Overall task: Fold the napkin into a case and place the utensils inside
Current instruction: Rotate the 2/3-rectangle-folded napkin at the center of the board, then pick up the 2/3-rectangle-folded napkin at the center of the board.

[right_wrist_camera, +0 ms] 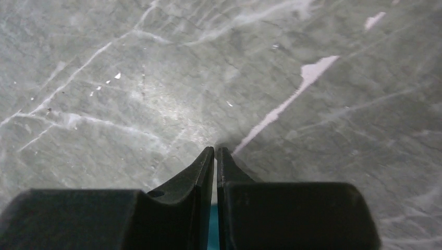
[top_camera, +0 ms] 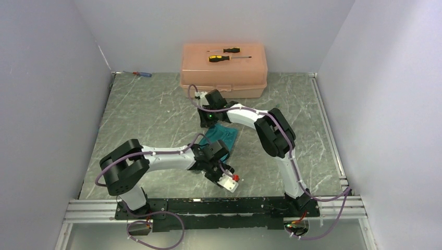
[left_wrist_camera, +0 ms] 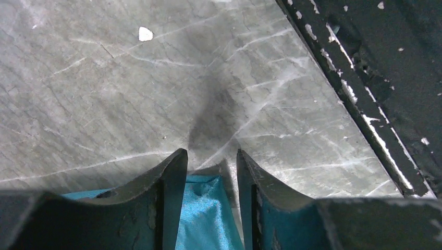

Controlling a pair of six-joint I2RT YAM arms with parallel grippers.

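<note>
A grey-green, marble-veined bench (top_camera: 156,104) is seen from above, and two arms are stretched over it from its near edge: the left arm (top_camera: 161,156) is bent low toward the middle, and the right arm (top_camera: 276,133) is bent toward the far side. One peach box (top_camera: 224,78) is set against the far wall with its lid shut. One napkin (top_camera: 225,136) is found near the middle of the bench, between the two wrists. It is a thin, slightly shiny teal cloth, bunched and creased rather than spread flat, and it is partly hidden by the arms. Two yellow-and-black screwdrivers (top_camera: 225,50) (top_camera: 223,58) are laid side by side on the box lid. One small red-and-blue screwdriver (top_camera: 142,74) is seen at the far left corner of the bench. At the left gripper (left_wrist_camera: 211,156) the jaws are held apart, with teal cloth showing in the gap and beneath them; whether the cloth is pinched cannot be told. At the right gripper (right_wrist_camera: 215,151) the jaws are pressed almost together, with a thin strip of the teal cloth clamped between them.
</note>
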